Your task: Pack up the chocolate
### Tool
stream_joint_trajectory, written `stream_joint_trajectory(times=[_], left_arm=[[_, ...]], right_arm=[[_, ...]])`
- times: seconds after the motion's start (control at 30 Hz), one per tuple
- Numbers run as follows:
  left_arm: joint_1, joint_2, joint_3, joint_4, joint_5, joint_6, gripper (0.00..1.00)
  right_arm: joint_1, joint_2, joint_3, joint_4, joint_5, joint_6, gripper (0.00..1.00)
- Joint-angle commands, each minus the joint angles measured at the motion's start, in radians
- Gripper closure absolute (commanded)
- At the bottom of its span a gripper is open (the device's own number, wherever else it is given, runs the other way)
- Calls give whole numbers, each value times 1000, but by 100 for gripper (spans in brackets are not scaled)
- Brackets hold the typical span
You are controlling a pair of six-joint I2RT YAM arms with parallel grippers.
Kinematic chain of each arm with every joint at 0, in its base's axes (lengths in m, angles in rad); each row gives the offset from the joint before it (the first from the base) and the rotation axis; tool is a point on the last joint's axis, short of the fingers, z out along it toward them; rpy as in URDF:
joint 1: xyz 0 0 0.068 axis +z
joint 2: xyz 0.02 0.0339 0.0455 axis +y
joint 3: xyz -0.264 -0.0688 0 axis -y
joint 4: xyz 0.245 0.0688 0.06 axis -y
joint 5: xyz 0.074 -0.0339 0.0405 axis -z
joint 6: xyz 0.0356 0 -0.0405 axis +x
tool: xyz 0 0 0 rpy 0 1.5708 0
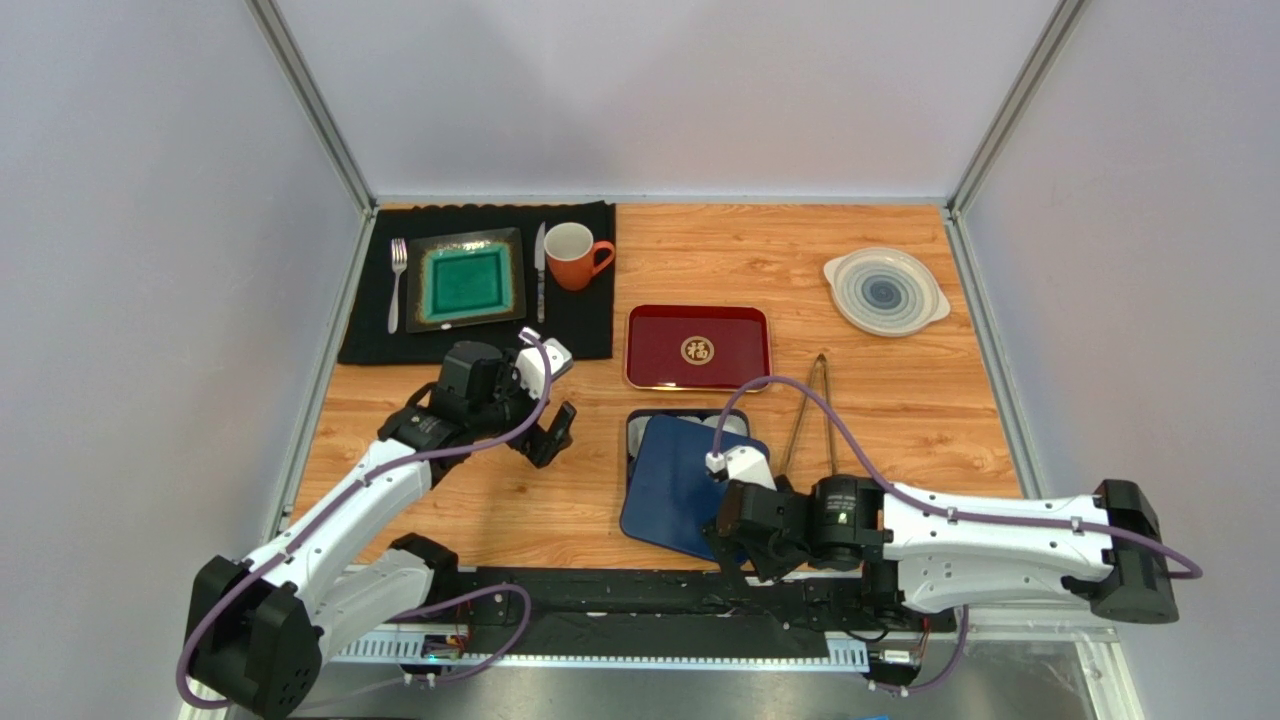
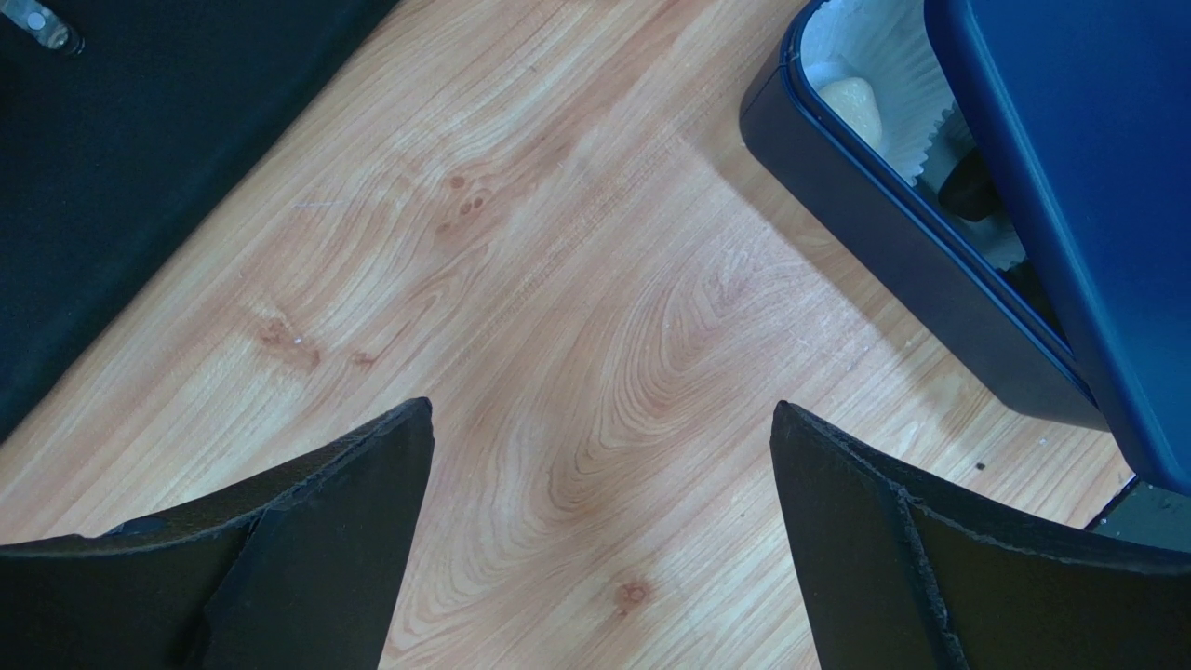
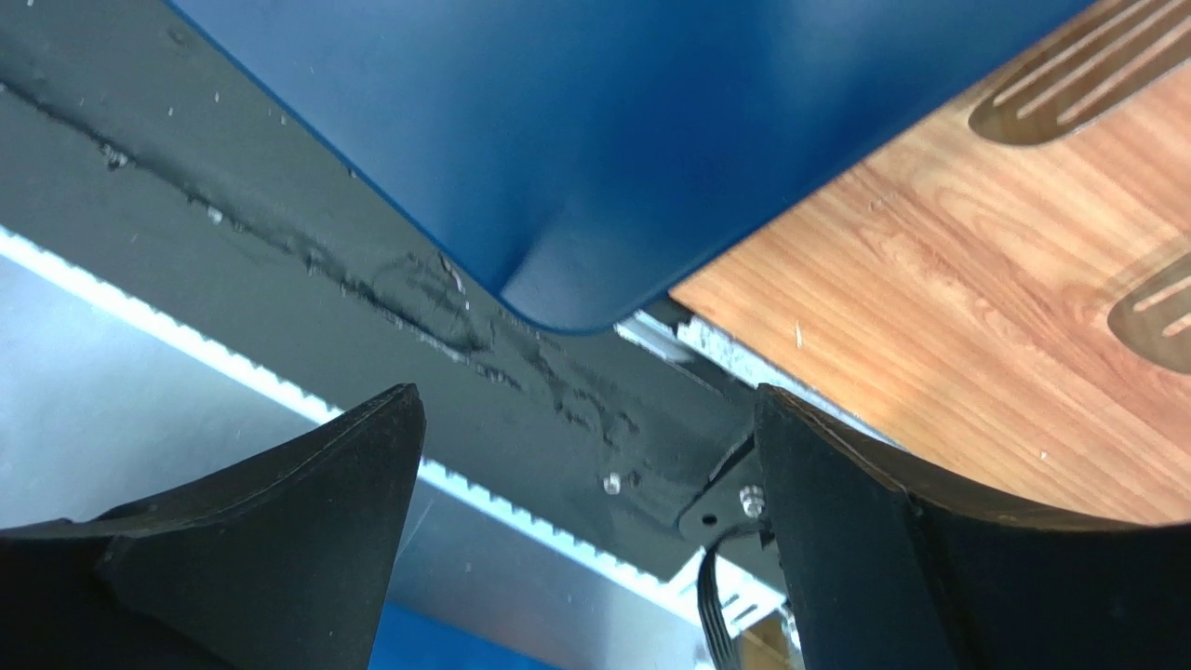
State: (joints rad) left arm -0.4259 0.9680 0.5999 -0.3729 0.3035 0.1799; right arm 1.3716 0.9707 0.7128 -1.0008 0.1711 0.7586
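Stretching low along near edge, gaping wide, gripping nothing: right gripper (image 3: 587,405) (blue lid (image 3: 559,140) just ahead); left gripper (image 2: 601,408) likewise spreading, empty.

Robot lab test booth — plain grey panels (image 1: 135,225), aluminium posts (image 1: 311,105) (staged wooden table (image 1: 917,393))

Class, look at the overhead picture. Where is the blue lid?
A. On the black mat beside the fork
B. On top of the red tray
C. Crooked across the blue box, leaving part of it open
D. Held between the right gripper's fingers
C: the blue lid lies crooked over the blue box, and the left wrist view shows a white paper cup uncovered at one corner.
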Motion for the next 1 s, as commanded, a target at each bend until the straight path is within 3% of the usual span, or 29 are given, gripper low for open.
stream_joint_trajectory(times=[0.0, 0.3, 0.6, 0.97], left_arm=[[-7, 0, 43, -3, -4, 16, 1], [-7, 3, 52, -9, -4, 20, 1], [-7, 3, 58, -15, -10, 21, 1], [-7, 3, 58, -15, -4, 16, 1]], right_arm=[[69, 37, -19, 99, 162, 93, 9], [115, 111, -95, 206, 294, 206, 11], [112, 85, -92, 183, 424, 251, 14], [67, 53, -38, 171, 435, 174, 14]])
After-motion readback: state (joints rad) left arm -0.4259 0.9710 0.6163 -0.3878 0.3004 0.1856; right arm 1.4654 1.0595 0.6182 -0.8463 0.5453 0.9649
